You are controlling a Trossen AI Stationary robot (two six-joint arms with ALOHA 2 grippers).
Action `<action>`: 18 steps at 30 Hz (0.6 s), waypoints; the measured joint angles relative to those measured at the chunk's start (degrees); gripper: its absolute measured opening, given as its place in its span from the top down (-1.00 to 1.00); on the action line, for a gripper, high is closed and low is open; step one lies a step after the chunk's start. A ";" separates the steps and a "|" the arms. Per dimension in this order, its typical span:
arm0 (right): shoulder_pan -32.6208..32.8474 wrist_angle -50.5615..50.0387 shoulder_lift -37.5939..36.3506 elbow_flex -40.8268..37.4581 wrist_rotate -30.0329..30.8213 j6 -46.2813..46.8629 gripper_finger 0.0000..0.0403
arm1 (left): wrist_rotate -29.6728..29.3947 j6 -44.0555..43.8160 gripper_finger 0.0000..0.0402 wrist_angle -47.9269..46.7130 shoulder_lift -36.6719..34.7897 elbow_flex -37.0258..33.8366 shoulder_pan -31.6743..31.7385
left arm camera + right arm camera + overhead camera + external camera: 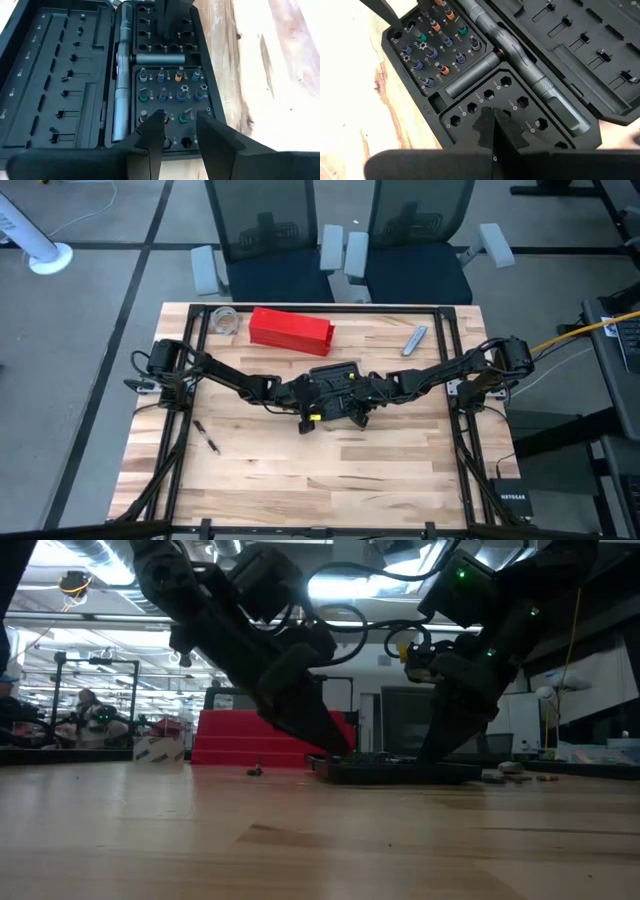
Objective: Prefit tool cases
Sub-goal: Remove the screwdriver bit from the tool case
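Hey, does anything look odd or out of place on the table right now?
Small loose pieces lie on the bare wood left of the open black case. Inside the case, one block of sockets sits empty while the other holds bits.

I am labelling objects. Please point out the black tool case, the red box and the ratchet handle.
black tool case (60,75): left wrist view, inside of its lid half.
red box (290,329): high view, its top face.
ratchet handle (121,85): left wrist view, its shaft.

Matt black plastic tool case (60,75), brushed metal ratchet handle (121,95), pale grained wooden table (350,470).
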 joint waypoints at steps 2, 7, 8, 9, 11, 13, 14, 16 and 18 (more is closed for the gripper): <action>0.00 0.07 0.00 0.00 0.00 0.14 0.99 | -0.55 0.04 0.48 -0.82 0.08 0.10 0.02; 0.00 0.15 0.00 0.00 0.00 0.35 0.99 | -0.63 1.73 0.48 -4.16 -0.22 0.22 0.02; 0.00 0.21 0.00 0.00 -0.04 0.70 0.99 | -0.61 1.79 0.48 -5.58 -0.45 0.50 0.04; 0.00 0.20 0.00 0.02 -0.04 1.13 0.99 | -0.61 1.83 0.48 -6.87 -0.71 0.64 0.04; 0.00 0.24 0.00 0.02 -0.04 1.28 0.99 | -0.57 2.40 0.48 -7.08 -0.77 0.68 0.04; 0.00 0.26 0.00 0.02 -0.02 1.30 0.99 | -0.63 3.49 0.49 -6.23 -0.76 0.65 0.04; 0.00 0.26 0.00 0.02 -0.02 1.30 0.99 | -0.61 3.81 0.52 -5.97 -0.76 0.61 0.04; 0.00 0.20 0.00 0.02 -0.02 1.30 0.99 | -0.64 3.98 0.64 -5.88 -0.72 0.59 0.04; 0.00 0.20 0.00 0.02 -0.01 1.32 0.99 | -0.81 3.02 0.83 -5.92 -0.70 0.59 0.07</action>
